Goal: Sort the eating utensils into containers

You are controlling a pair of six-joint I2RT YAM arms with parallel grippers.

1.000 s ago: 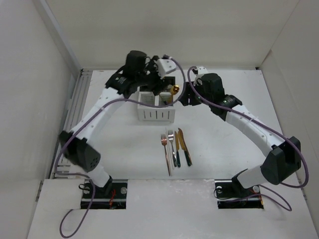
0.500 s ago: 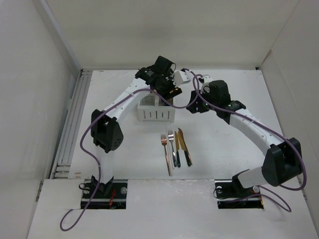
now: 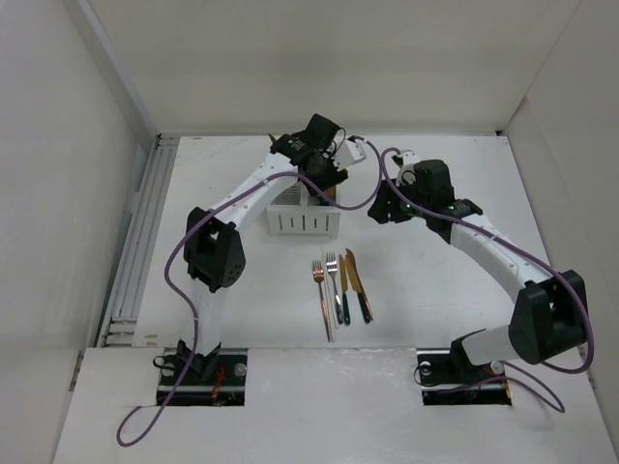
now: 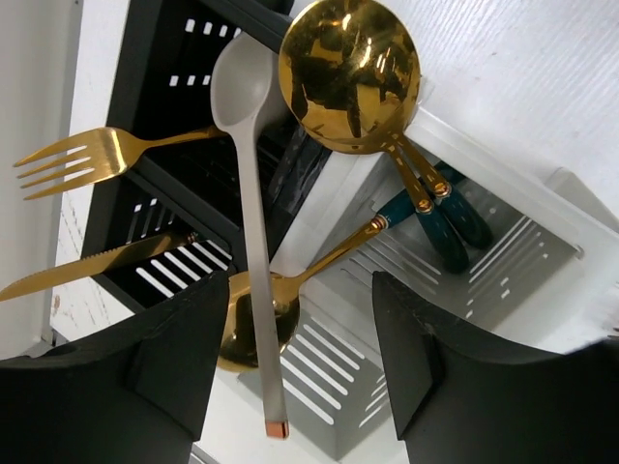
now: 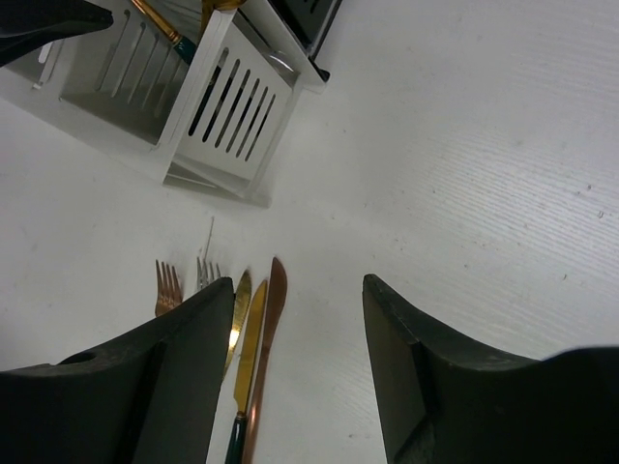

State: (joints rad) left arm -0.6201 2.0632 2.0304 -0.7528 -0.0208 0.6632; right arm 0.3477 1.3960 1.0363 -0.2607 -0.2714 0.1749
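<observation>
**Unsorted forks and knives in front of the containers, both grippers empty**

The row of forks and knives [image 3: 342, 282] lay flat on the table [image 3: 242, 290], just on the near side of the white container [image 3: 305, 225]. The pieces lay side by side with their long axes running near to far, heads toward the container and handles toward the arm bases. In the right wrist view a rose fork [image 5: 167, 283] ended the row on the left and a copper-toned knife [image 5: 276, 290] on the right.

The right gripper [image 5: 298, 290] hovered beyond the row and to its right, jaws apart with nothing between them. It was judged the better placed for the next pick, though its jaws were not yet set across a handle.

The left gripper [image 4: 300, 324] hung over the containers, jaws parted and clamping nothing. A cream spoon [image 4: 250, 222] ran lengthwise through the gap, apparently touching neither finger. Which compartment it rested in could not be told.

The white container held gold spoons [image 4: 348, 72] with teal handles. The black container [image 4: 160, 58] held a gold fork [image 4: 87, 159] and a serrated gold knife [image 4: 97, 271], seemingly in separate compartments.
</observation>
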